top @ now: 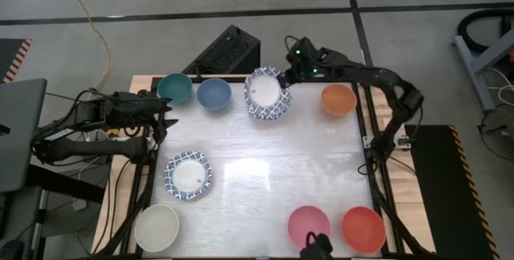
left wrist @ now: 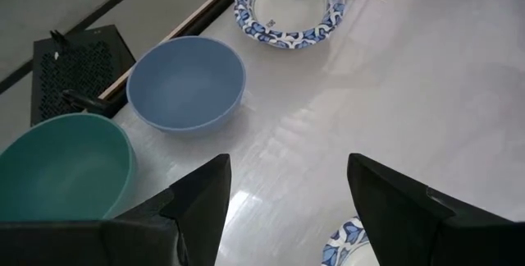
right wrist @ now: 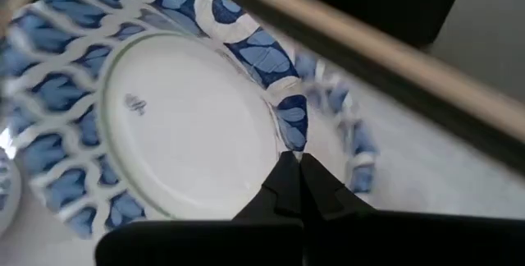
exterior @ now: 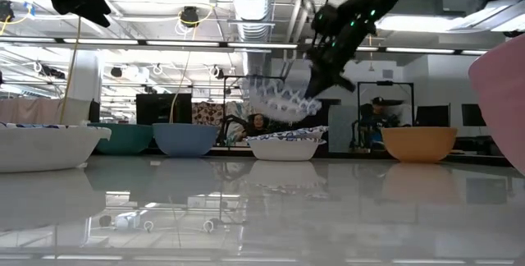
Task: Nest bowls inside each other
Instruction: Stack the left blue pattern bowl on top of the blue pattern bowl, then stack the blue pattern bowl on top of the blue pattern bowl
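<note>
My right gripper [top: 291,75] is at the table's far edge, shut on a white bowl with a blue patterned rim [top: 263,90]. That bowl hangs tilted over a second patterned bowl [exterior: 284,145], which rests on its base on the table. A third patterned bowl [top: 189,174] sits at the left middle. Teal [top: 174,88] and blue [top: 214,94] bowls stand at the far left, and an orange one [top: 338,99] at the far right. Cream [top: 157,226], pink [top: 309,225] and red [top: 363,228] bowls line the near edge. My left gripper [left wrist: 287,176] waits open at the left edge, near the teal bowl. My right gripper pinches the patterned bowl's rim [right wrist: 292,131] between its two fingers, on the bowl's far right side. The fingers slant down from the table's far right. The bowl is lifted and tilted, its inside [right wrist: 189,118] facing my wrist camera, above the second patterned bowl.
A black box [top: 229,51] lies on the floor just past the table's far edge. A wooden strip [right wrist: 369,48] edges the table there. Bare tabletop [top: 305,160] spans the middle. In the low view, people show in the room behind.
</note>
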Available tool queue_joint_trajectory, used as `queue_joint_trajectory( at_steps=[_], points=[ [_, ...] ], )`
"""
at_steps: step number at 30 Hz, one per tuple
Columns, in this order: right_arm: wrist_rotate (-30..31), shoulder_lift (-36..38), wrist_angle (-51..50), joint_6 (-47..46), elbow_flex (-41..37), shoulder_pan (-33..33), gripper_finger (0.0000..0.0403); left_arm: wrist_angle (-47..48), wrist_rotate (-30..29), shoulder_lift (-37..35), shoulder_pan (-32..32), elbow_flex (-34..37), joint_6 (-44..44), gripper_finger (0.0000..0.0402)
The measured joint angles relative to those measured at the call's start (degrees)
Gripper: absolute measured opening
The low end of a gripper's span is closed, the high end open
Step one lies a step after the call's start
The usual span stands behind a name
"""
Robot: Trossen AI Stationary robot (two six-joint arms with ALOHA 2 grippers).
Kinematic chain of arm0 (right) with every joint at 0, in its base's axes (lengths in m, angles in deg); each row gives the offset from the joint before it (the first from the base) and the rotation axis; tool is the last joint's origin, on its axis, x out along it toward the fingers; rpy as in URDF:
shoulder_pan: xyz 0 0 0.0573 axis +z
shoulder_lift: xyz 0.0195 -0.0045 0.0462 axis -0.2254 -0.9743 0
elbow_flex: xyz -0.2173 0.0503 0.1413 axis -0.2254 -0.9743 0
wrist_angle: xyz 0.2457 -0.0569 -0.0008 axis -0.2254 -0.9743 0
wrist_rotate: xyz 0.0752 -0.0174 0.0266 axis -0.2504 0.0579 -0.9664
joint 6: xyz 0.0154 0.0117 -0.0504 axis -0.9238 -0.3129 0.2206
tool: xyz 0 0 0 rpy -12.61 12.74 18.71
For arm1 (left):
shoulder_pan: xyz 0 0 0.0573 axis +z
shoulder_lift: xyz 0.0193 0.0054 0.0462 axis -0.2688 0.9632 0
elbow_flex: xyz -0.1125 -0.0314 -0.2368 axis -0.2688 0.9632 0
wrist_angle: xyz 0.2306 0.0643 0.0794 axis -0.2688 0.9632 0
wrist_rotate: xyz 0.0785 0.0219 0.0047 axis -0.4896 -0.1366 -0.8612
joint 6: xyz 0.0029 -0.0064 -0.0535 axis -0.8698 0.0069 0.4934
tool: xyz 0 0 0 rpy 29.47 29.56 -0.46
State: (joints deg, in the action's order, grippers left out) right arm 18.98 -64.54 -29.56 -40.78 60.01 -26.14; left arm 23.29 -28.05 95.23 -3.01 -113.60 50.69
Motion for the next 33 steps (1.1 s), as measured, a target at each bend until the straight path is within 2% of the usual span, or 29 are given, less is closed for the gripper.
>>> queue_joint_trajectory(
  at_steps=[7, 15, 24, 30, 33],
  points=[
    [-0.25, -3.65, -0.46, -2.99, -0.05, -1.19, 0.0006, 0.0, 0.0, 0.01, 0.0, 0.0, -0.02, 0.0235],
    [-0.27, -0.71, -0.62, -3.04, 0.04, -2.28, 0.0027, 0.0, -0.01, 0.0, 0.01, 0.0, -0.04, 0.0235],
    [0.53, -1.95, -6.41, -0.7, -0.14, -2.19, 0.009, 0.0, -0.01, 0.01, 0.01, 0.0, -0.04, 0.0235],
    [1.09, -1.62, -3.74, -0.09, -0.03, -2.19, 0.013, 0.0, 0.0, 0.01, 0.02, 0.0, -0.04, 0.0235],
    [-2.79, -1.53, -0.59, 0.47, -0.03, -2.19, 0.0144, 0.01, 0.49, 0.01, 0.02, 0.0, -0.33, 0.0235]
  ],
)
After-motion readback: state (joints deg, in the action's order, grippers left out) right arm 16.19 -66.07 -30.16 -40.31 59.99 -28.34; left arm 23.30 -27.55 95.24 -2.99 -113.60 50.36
